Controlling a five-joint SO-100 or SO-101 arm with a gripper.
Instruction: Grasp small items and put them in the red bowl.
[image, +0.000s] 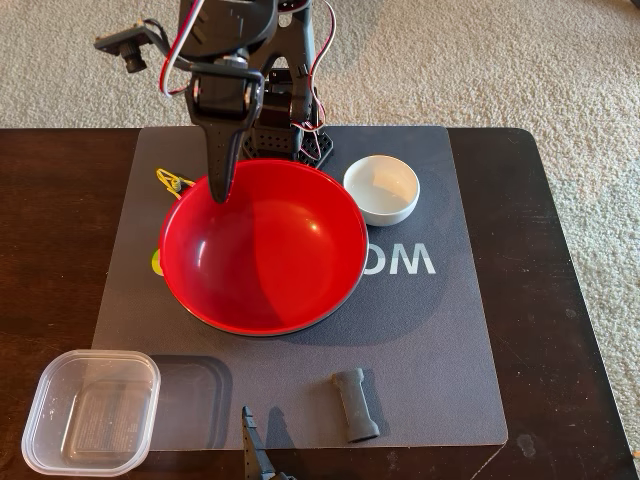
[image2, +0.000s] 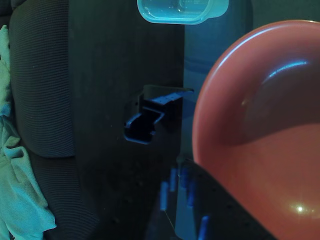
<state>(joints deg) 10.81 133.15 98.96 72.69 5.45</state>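
The red bowl (image: 262, 245) sits mid-mat and fills the right of the wrist view (image2: 260, 150); I see nothing in it. My gripper (image: 222, 195) points down over the bowl's far-left inner rim, shut, with nothing visible in it. A tiny yellow clip (image: 172, 181) lies on the mat just left of that rim, close to the fingertips. The clear square tub (image: 92, 412) rests at the table's near-left corner and shows at the top of the wrist view (image2: 182, 10). The dark grey spool-shaped bar (image: 356, 404) lies on the mat in front of the bowl.
A small white bowl (image: 381, 188) stands right of the red bowl's far side. A grey mat (image: 440, 350) covers the dark wooden table (image: 560, 300). A black bracket (image: 255, 450) juts up at the near edge, also in the wrist view (image2: 147, 122). Carpet surrounds the table.
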